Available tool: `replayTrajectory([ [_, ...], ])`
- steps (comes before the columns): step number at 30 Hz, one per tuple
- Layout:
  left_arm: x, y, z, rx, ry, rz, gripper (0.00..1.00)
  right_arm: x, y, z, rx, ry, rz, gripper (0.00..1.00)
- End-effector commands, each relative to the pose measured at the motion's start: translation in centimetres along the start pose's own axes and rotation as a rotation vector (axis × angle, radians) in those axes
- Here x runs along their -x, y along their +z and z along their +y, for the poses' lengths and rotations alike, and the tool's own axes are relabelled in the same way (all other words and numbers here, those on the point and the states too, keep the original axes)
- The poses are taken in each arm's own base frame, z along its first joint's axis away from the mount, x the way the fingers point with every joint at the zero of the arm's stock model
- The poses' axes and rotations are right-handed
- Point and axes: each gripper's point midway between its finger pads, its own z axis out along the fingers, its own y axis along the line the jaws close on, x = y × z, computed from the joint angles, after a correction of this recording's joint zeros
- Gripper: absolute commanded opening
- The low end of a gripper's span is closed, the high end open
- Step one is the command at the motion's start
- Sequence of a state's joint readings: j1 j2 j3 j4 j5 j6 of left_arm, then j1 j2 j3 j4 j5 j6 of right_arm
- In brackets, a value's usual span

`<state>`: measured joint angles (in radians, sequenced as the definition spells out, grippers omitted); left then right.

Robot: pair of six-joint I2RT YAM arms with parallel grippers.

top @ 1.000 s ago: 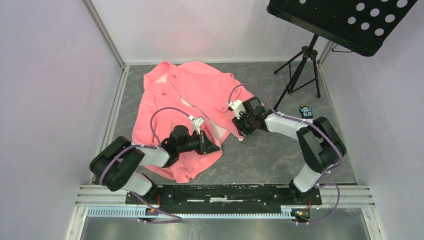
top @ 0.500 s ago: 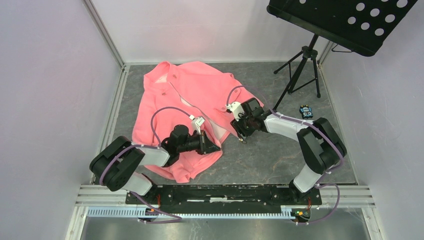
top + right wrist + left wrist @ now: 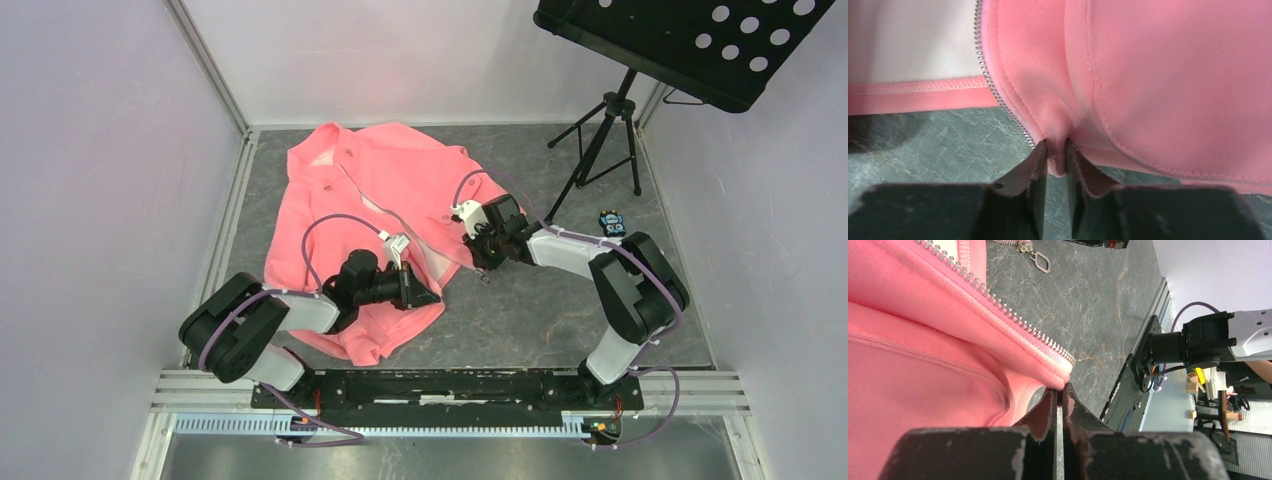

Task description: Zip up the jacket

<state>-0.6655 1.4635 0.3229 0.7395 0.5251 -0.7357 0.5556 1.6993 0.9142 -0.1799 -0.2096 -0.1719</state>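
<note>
The coral-pink jacket [image 3: 380, 190] lies open on the grey worktop [image 3: 560, 310], spread from the middle toward 11 o'clock, collar at the far end and hem nearest the arms.

The left tool [image 3: 1060, 392] is clamped on the bottom corner of one front panel, right where its row of zipper teeth [image 3: 1013, 317] ends. It sits where it was a second ago.

The right tool [image 3: 1055, 145] is clamped on a pinch of hem on the other panel, just beside that panel's teeth. Over the last second it has crept a little toward 10 o'clock, and the fabric has come with it. The zipper slider [image 3: 1040, 260], with its ring pull, lies flat on the stone and has been dragged along too.

So the two bottom ends of the zip are nearer each other than they were, yet bare worktop shows between them in the left wrist view. To my eye this is the lining-up step: nothing is joined, the zip is fully undone, and the end of the teeth must be fed into the slider before any pulling upward makes sense.
</note>
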Motion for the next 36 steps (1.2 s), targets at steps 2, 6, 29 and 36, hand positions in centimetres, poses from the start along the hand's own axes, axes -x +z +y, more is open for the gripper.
replayTrajectory([
  [2, 1.6, 0.1, -1.3, -0.025, 0.048, -0.044, 0.02, 1.2, -0.3, 2.6, 0.122, 0.027, -0.059, 0.06],
  [6, 2.1, 0.0, -1.4, -0.019, 0.046, -0.063, 0.02, 5.4, -2.3, 3.9, 0.186, 0.057, -0.228, 0.0],
  [29, 6.1, -3.1, 0.7, 0.126, 0.102, -0.403, 0.02, 10.5, -10.8, 9.2, 0.438, 0.186, -0.851, 0.0],
  [36, 7.2, -2.5, -0.5, 0.059, 0.131, -0.443, 0.02, 10.9, -11.5, 10.5, 0.548, 0.224, -0.886, 0.0],
])
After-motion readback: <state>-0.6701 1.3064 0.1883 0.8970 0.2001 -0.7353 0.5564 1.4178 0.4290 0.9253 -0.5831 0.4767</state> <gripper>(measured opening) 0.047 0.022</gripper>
